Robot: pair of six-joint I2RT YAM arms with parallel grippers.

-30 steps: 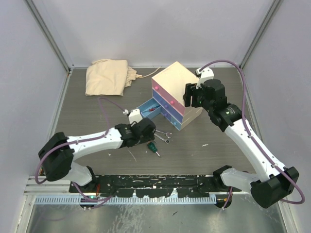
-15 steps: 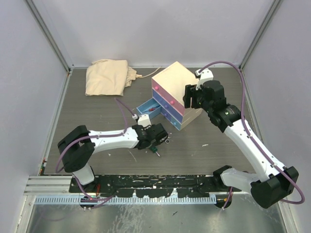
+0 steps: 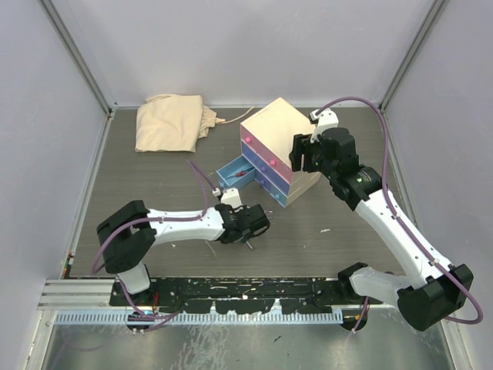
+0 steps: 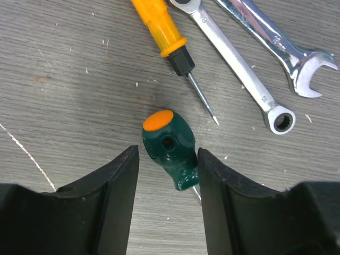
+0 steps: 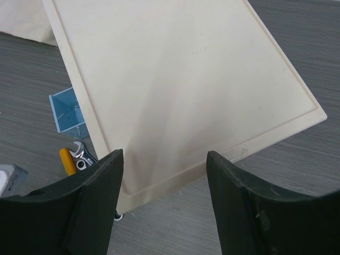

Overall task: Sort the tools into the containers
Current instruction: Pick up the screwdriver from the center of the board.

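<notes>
Left gripper (image 4: 166, 159), lower centre: jaws part-open astride green screwdriver (image 4: 167, 139). Right gripper (image 5: 163, 156): open, empty, above chest (image 5: 186, 79).

Both arms (image 3: 177, 222) have white shells, black joints (image 3: 339, 146), looping purple cables (image 3: 350, 99) and black gripper fingers (image 4: 114, 202).

The top camera looks down on the whole desk (image 3: 154, 177) from 6 o'clock, while both wrist cameras look close, sharing the orange-handled screwdriver (image 4: 159, 26) beside the chest (image 5: 175, 90).
</notes>
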